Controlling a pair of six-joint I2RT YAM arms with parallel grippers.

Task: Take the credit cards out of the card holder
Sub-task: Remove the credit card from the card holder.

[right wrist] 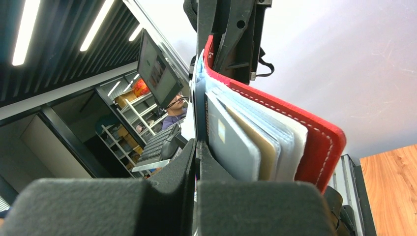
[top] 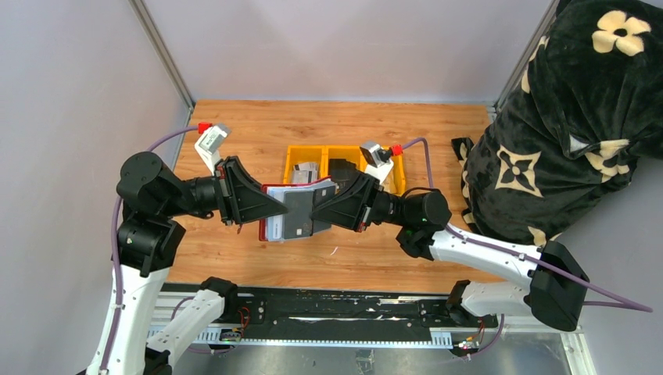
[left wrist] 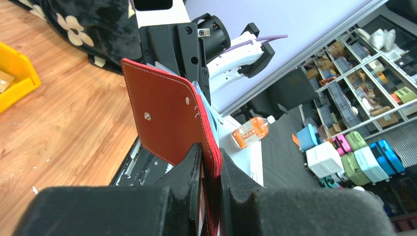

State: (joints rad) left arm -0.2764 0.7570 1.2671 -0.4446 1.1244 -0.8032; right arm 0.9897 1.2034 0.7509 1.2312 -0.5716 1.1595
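Note:
The dark-red card holder (top: 281,187) hangs open in the air above the middle of the table. My left gripper (top: 274,207) is shut on its folded edge; in the left wrist view the pads (left wrist: 194,172) pinch the red cover (left wrist: 167,113). From the right, my right gripper (top: 317,209) is shut on the edge of a dark grey credit card (top: 301,211) sticking out of the holder. The right wrist view shows that thin dark card (right wrist: 198,110) between the closed jaws, with a grey card (right wrist: 231,145) and a tan card (right wrist: 268,150) still in the sleeves beside the red cover (right wrist: 322,142).
A yellow divided bin (top: 309,151) stands behind the grippers, with a few cards and a black item inside. A black cloth with cream flowers (top: 563,133) covers the far right. The arms' black mounting rail (top: 336,312) runs along the near edge.

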